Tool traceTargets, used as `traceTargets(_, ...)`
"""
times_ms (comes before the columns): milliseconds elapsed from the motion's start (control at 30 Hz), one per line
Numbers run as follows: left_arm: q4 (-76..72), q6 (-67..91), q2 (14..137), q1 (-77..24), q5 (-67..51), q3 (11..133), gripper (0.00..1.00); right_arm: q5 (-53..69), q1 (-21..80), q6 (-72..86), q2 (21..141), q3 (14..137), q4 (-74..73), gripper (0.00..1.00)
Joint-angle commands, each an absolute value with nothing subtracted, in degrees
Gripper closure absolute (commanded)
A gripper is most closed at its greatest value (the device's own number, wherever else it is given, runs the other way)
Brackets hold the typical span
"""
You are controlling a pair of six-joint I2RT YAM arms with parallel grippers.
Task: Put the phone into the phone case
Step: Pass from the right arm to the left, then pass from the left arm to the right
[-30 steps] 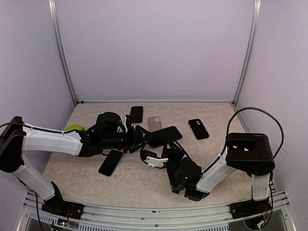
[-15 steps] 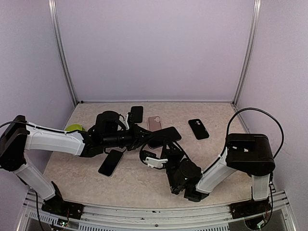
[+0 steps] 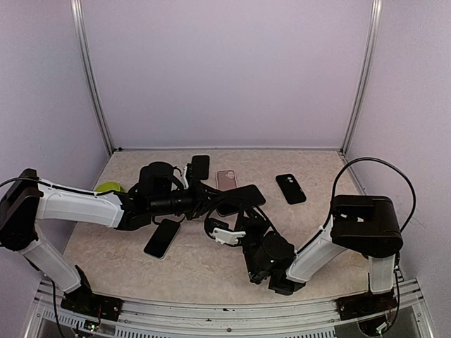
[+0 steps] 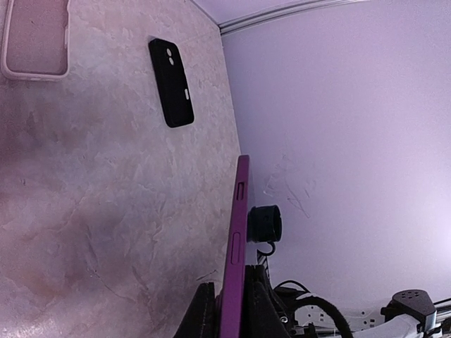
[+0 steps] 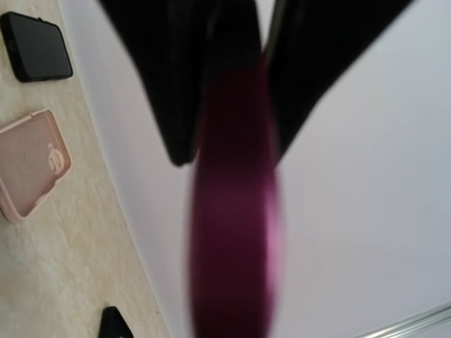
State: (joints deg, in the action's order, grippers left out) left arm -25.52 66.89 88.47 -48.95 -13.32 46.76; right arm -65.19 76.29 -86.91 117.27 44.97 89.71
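I can't read any words or numbers in my views. The pink phone case (image 5: 32,165) on the bench (image 4: 106,197) has a small pale mark on it, but it is too blurry for me to tell what it is. The black phone (image 4: 171,82) and the purple phone (image 4: 235,260) show no writing I can make out.
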Motion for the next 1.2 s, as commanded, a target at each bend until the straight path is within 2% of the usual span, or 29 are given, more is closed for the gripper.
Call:
traceTargets(0, -26.84, 66.33, 86.85, -47.74, -12.94, 44.58, 1.00, -64.14, 77.09, -86.48, 115.51, 46.30, 104.83, 0.89)
traceTargets(100, -27.31, 66.53, 86.09, -46.98, -12.48, 43.65, 1.00, -64.33, 77.21, -86.03, 115.11, 46.14, 104.77, 0.81)
traceTargets(167, -27.68, 66.54, 85.58, -46.54, -12.35, 43.19, 1.00, -64.32, 77.46, -85.47, 114.97, 46.06, 104.09, 0.68)
traceTargets(267, -28.21, 66.66, 85.11, -46.03, -12.25, 42.66, 1.00, -64.42, 77.82, -83.63, 114.87, 46.14, 102.15, 0.37)
traceTargets(300, -28.32, 66.63, 85.00, -45.97, -12.31, 42.55, 1.00, -64.51, 77.89, -83.38, 114.87, 46.14, 101.87, 0.29)
traceTargets(367, -28.50, 66.70, 84.99, -45.74, -12.32, 42.49, 1.00, -64.71, 77.96, -82.79, 114.74, 46.09, 101.69, 0.22)
traceTargets(533, -28.21, 65.80, 84.69, -45.29, -12.36, 42.45, 1.00, -64.78, 78.05, -79.23, 112.80, 45.11, 98.62, 0.12)
traceTargets(633, -27.16, 64.73, 84.36, -44.85, -11.73, 42.21, 1.00, -64.14, 78.12, -68.67, 108.57, 44.25, 83.62, 0.07)
traceTargets(767, -27.14, 64.10, 83.80, -44.10, -11.10, 41.15, 1.00, -58.67, 78.14, -41.64, 99.56, 46.02, 49.26, 0.02)
traceTargets(833, -27.34, 63.75, 83.53, -43.80, -10.79, 40.67, 1.00, -54.77, 78.06, -32.54, 96.34, 47.24, 37.95, 0.01)
traceTargets(1000, -27.22, 62.02, 82.81, -42.94, -10.01, 39.98, 1.00, -47.25, 77.62, -21.41, 91.26, 48.52, 24.13, 0.00)
traceTargets(1167, -28.39, 60.20, 81.22, -42.80, -9.90, 38.99, 1.00, -33.86, 74.66, -9.35, 85.32, 49.55, 13.19, 0.00)
